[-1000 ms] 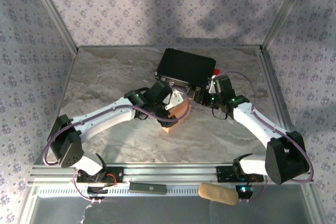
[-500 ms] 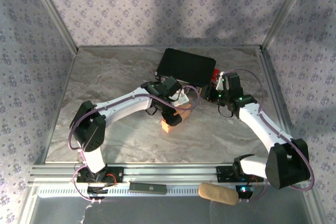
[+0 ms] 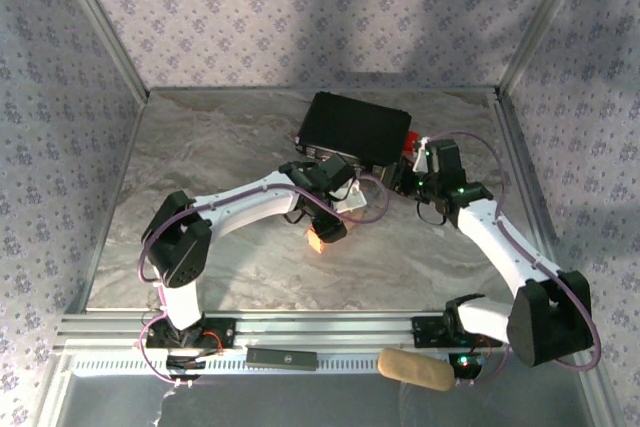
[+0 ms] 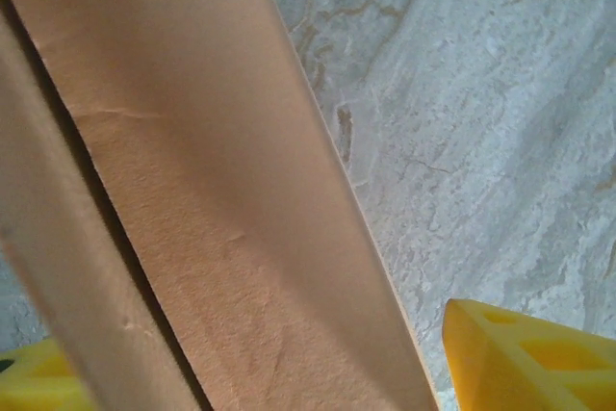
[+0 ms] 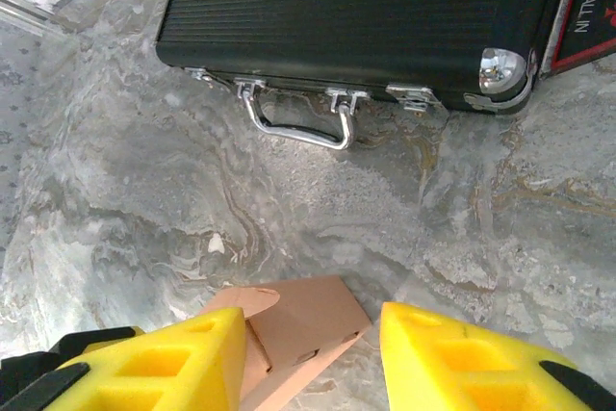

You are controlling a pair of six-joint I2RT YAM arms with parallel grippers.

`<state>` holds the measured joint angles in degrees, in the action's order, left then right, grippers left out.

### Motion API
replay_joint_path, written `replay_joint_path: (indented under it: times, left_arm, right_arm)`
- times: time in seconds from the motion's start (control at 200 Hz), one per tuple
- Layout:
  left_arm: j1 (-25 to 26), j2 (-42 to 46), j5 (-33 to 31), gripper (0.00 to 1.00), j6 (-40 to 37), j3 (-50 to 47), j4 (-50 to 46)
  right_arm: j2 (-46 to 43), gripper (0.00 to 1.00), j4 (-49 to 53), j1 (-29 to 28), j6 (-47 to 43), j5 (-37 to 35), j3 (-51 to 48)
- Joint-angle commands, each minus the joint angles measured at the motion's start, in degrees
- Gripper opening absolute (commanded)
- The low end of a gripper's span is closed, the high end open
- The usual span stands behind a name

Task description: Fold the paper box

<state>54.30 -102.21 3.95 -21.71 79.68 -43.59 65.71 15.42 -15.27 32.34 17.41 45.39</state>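
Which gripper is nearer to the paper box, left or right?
Left. The left gripper is at the paper box, which lies between its fingers. The right gripper hangs apart from it, near the black case.

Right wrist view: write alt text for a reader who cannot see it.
A black ribbed hard case with silver latches and handle lies on a grey marbled table. Nearer, a salmon-orange cardboard paper box shows between the open yellow jaws of the right gripper.

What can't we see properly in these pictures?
- Top view: the left arm covers most of the paper box; just an orange corner peeks out.
- Left wrist view: the paper box runs past the edges, so its folds are unclear.
- Right wrist view: the edge cuts off the red label.
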Motion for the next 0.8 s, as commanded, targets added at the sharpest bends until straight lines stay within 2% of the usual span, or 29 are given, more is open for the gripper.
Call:
replay_joint_path:
  times: [0.0, 0.195, 0.315, 0.51, 0.795]
  left_arm:
    - [1.9, 5.4, 4.2, 0.68, -12.1, -2.8, -2.7]
    - [1.1, 6.8, 4.7, 0.65, -19.0, -2.3, -5.5]
    - [0.5, 5.9, 5.3, 0.65, -20.2, -2.2, -6.8]
    - [0.7, 5.9, 5.6, 0.65, -19.4, -3.5, -5.2]
    - [0.9, 4.4, 4.6, 0.65, -20.0, -2.3, -6.0]
  right_arm:
    - [-3.3, 0.42, -0.5, -0.9, 1.0, -0.5, -3.5]
    - [-9.1, 0.41, -2.7, -5.4, -1.5, -4.9, -9.2]
    - [-11.9, 0.41, -5.0, -8.3, -4.0, -5.8, -11.4]
    - [-19.2, 0.44, -6.1, -14.6, -9.5, -14.3, -15.6]
    - [-18.0, 0.45, -4.9, -15.3, -15.5, -11.7, -15.9]
